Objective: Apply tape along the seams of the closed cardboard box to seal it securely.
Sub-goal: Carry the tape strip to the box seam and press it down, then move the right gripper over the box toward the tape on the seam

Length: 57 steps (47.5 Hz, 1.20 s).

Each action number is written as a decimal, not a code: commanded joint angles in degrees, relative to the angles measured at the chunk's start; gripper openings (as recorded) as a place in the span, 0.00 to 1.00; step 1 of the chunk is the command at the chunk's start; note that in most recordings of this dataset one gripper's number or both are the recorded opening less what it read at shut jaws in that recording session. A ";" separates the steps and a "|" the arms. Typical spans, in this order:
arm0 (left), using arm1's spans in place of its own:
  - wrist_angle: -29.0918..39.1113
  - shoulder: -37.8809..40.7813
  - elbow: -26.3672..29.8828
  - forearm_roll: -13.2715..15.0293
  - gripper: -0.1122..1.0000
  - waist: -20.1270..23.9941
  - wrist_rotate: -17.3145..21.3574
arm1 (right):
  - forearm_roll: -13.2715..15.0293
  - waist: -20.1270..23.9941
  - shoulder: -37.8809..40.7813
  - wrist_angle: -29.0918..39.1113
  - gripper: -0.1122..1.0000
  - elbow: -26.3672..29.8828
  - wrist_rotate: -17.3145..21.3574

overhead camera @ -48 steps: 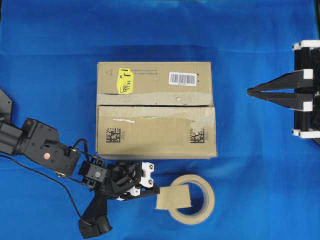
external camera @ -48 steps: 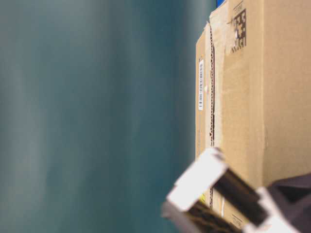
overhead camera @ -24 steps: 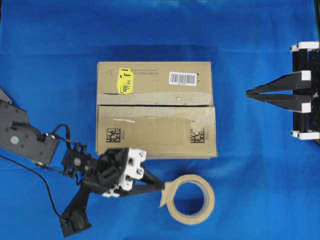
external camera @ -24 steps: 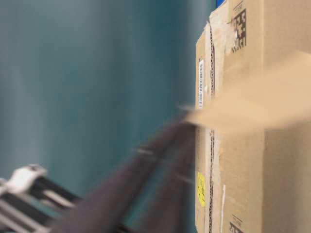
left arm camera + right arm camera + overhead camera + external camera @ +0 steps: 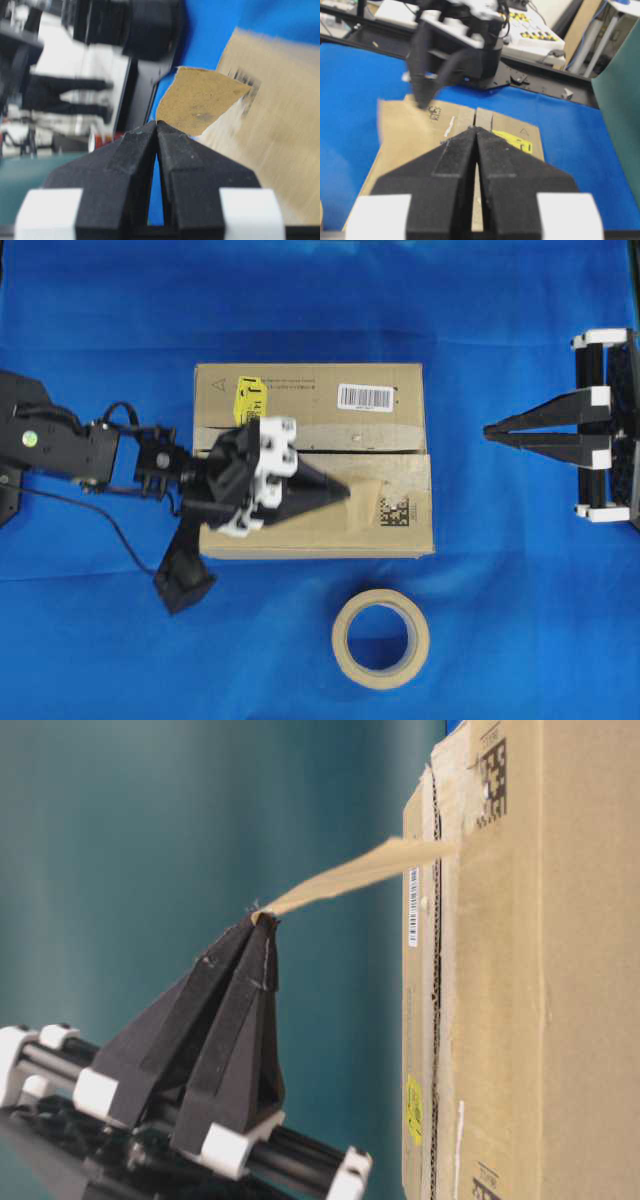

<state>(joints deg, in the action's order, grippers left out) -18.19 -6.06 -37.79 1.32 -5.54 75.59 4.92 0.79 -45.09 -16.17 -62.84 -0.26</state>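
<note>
The brown cardboard box (image 5: 310, 400) lies closed in the middle of the blue cloth, with a yellow sticker (image 5: 249, 402) and a barcode label on top. Its seam (image 5: 390, 451) runs across the top between paler torn strips. My left gripper (image 5: 345, 491) is above the box's near half, shut on one edge of the tan tape piece (image 5: 367, 490). In the table-level view the tape (image 5: 350, 875) slants from the fingertips toward the box top (image 5: 500, 970). In the left wrist view the tape (image 5: 200, 102) sticks out past the shut tips. My right gripper (image 5: 490, 430) is shut and empty, right of the box.
The beige tape roll (image 5: 380, 637) lies flat on the cloth in front of the box. The left arm (image 5: 70, 445) stretches in from the left edge. The right wrist view shows the box (image 5: 405, 140) ahead, with table frames and equipment behind it.
My left gripper has lifted the tape piece away from the roll and carried it over the box top. My right gripper has edged slightly left.
</note>
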 commanded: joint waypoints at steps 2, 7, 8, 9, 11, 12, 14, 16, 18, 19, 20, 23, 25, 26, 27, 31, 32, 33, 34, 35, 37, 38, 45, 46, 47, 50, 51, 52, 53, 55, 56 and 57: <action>-0.18 -1.67 0.09 0.09 0.11 1.67 -0.09 | 0.09 0.18 0.70 -0.53 0.10 1.05 0.09; -0.18 -1.93 -0.79 0.09 0.11 3.43 -0.26 | 0.09 0.18 1.32 -0.62 0.10 1.05 0.09; -0.26 -2.02 -0.97 0.00 0.11 3.69 -0.26 | 0.09 0.18 1.41 -0.70 0.10 1.14 0.09; -0.26 -2.11 -1.14 0.00 0.11 3.87 -0.26 | 0.09 0.18 1.49 -0.70 0.10 1.14 0.09; -0.18 -2.20 -1.41 0.00 0.11 4.13 -0.26 | 0.00 0.18 1.67 -0.70 0.10 1.05 0.09; -0.18 -2.29 -1.58 0.00 0.11 4.22 -0.26 | 0.00 0.18 1.76 -0.70 0.10 1.05 0.09; 0.18 -2.29 -1.85 0.00 0.11 4.31 -0.26 | 0.00 0.18 1.93 -0.70 0.10 1.05 0.09; 0.62 -2.29 -2.02 0.09 0.11 4.31 -0.26 | 0.09 0.18 2.02 -0.70 0.10 1.05 0.09; 1.32 -2.29 -2.11 0.09 0.11 4.39 -0.26 | 0.00 0.18 2.20 -0.70 0.10 1.14 0.09; 1.76 -2.29 -2.11 0.09 0.11 4.48 -0.26 | 0.09 0.18 2.20 -0.70 0.10 1.14 0.09; 2.46 -2.29 -2.20 0.00 0.11 4.57 -0.35 | 0.00 0.18 2.29 -0.79 0.10 1.14 0.09; 4.04 -2.20 -2.20 0.00 0.11 4.83 -0.35 | 0.00 0.18 2.46 -0.88 0.10 1.14 0.09; 5.45 -2.02 -2.29 0.09 0.11 4.92 -0.26 | 0.00 0.18 2.46 -1.14 0.10 1.14 0.09; 6.06 -2.02 -2.20 0.09 0.11 4.92 -0.26 | 0.09 0.18 2.55 -1.14 0.10 1.14 0.09; 6.94 -2.02 -2.20 0.00 0.11 4.92 -0.26 | 0.09 0.18 2.55 -1.32 0.10 1.14 0.09; 8.88 -2.02 -2.29 0.09 0.11 5.27 -0.18 | 0.00 0.18 2.64 -1.49 0.10 1.14 0.09; 9.32 -2.02 -2.29 0.00 0.11 5.27 -0.09 | 0.00 0.18 2.64 -1.58 0.10 1.23 0.09; 9.76 -2.02 -2.37 0.09 0.11 5.36 0.09 | 0.00 0.18 2.72 -1.67 0.10 1.14 0.09; 10.02 -2.11 -2.29 0.00 0.11 5.54 0.26 | 0.00 0.18 2.99 -1.67 0.10 1.14 0.09; 10.46 -2.11 -2.37 0.00 0.11 5.63 0.62 | 0.00 0.18 3.08 -1.67 0.10 1.23 0.09; 11.25 -2.11 -2.37 0.00 0.11 5.71 0.79 | 0.00 0.18 3.25 -1.76 0.10 1.23 0.09; 11.51 -2.02 -2.29 0.00 0.11 5.80 0.79 | 0.00 0.18 3.34 -1.76 0.10 1.23 0.09; 13.27 -2.02 -2.29 0.00 0.11 5.89 0.88 | 0.00 0.18 4.48 -2.46 0.10 1.32 0.09; 13.45 -2.11 -2.20 -0.09 0.11 5.89 0.88 | 0.00 0.18 4.66 -2.64 0.10 1.41 0.09; 13.62 -2.02 -2.29 -0.09 0.11 5.89 0.88 | 0.00 0.18 4.92 -2.90 0.10 1.41 0.09; 13.80 -2.02 -2.20 -0.09 0.11 5.98 0.88 | 0.00 0.18 5.71 -3.69 0.10 1.49 0.18; 13.89 -2.02 -2.20 -0.09 0.11 5.98 0.97 | 0.00 0.18 6.06 -3.96 0.10 1.58 0.18; 13.89 -2.02 -2.20 -0.18 0.11 5.98 0.97 | 0.00 0.18 6.33 -4.13 0.10 1.58 0.26; 13.89 -2.02 -2.20 -0.18 0.11 5.98 0.97 | 0.00 0.18 6.59 -4.31 0.10 1.67 0.18; 13.89 -2.02 -2.20 -0.18 0.11 6.15 0.97 | 0.00 0.18 7.47 -4.66 0.10 1.76 0.26; 13.89 -2.02 -2.29 -0.18 0.11 6.15 0.97 | 0.00 0.18 7.73 -4.83 0.10 1.85 0.26; 13.89 -2.02 -2.29 -0.18 0.11 6.24 0.97 | 0.00 0.18 8.09 -5.01 0.10 1.93 0.26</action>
<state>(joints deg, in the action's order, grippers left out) -4.13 -7.12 -40.69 1.23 0.35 76.55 4.92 0.88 -37.79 -19.95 -62.75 -0.09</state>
